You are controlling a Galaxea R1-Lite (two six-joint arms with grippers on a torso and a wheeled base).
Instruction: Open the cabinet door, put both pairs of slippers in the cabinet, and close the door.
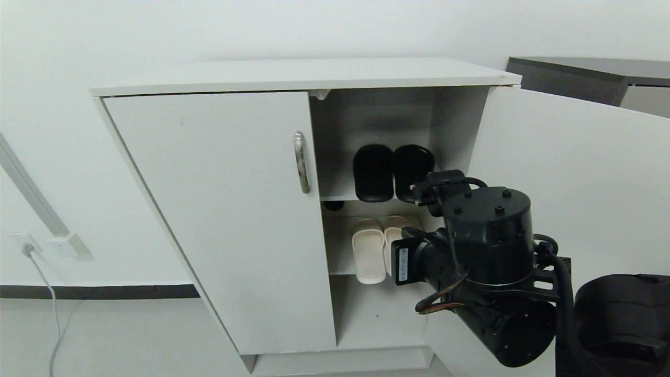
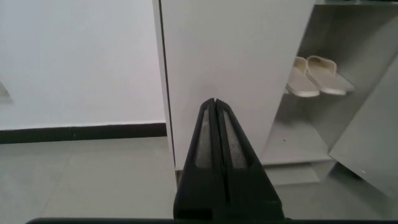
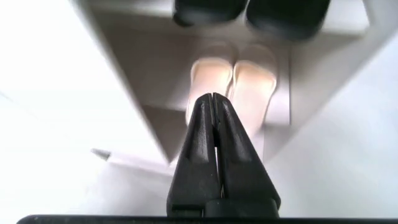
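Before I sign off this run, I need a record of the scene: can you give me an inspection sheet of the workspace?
Surface: cabinet, left door shut, right door swung open.
Job's things: black slippers on the upper shelf; white slippers side by side on the shelf below.
Clutter: nothing seen.
Grippers: left gripper shut, holding nothing, facing the left door; right gripper shut, holding nothing, in front of the white slippers.
Cables: cable hanging from a socket left of the cabinet.
Surroundings: white wall, grey floor, grey cabinet behind on the right.
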